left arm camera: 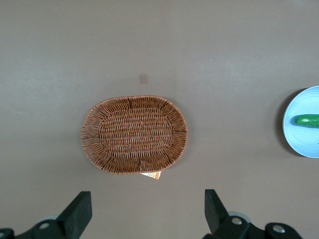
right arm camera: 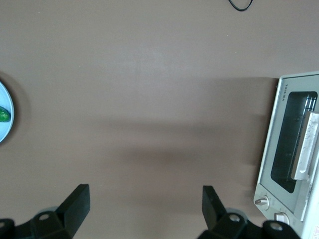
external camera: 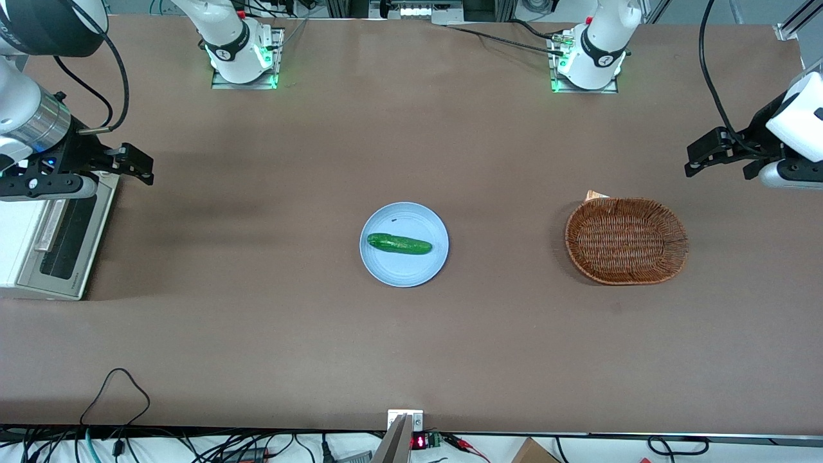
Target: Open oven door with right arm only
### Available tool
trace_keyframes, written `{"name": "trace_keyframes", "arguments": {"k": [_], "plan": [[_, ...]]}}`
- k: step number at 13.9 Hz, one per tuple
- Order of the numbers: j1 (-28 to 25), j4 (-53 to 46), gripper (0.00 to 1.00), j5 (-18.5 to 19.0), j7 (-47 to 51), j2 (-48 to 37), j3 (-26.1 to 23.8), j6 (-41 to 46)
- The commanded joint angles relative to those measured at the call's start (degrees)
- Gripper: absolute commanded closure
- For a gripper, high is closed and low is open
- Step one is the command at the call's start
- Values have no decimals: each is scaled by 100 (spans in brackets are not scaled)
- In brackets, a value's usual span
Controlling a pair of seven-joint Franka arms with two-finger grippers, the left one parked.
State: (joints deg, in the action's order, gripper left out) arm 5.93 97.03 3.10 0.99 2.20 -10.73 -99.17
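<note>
The small white toaster oven stands at the working arm's end of the table. Its oven door, silver-framed with a dark glass window and a bar handle, lies shut against the oven body. The door also shows in the right wrist view with its handle. My right arm hangs over the oven's farther end. Its gripper is open and empty, above bare table just beside the oven and farther from the front camera than the door. In the right wrist view the gripper has its fingers wide apart over bare table.
A light blue plate with a green cucumber sits mid-table; its edge shows in the right wrist view. A brown wicker basket lies toward the parked arm's end, also in the left wrist view. Cables hang at the table's near edge.
</note>
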Motion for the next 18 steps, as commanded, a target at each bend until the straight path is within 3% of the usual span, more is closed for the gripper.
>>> {"name": "trace_keyframes", "arguments": {"k": [1,15,18], "plan": [[-4,79,0,76,-2,-106,-9,2],[-22,61,1,76,33,-79,9,134],[-22,53,6,68,7,-62,9,143]]}}
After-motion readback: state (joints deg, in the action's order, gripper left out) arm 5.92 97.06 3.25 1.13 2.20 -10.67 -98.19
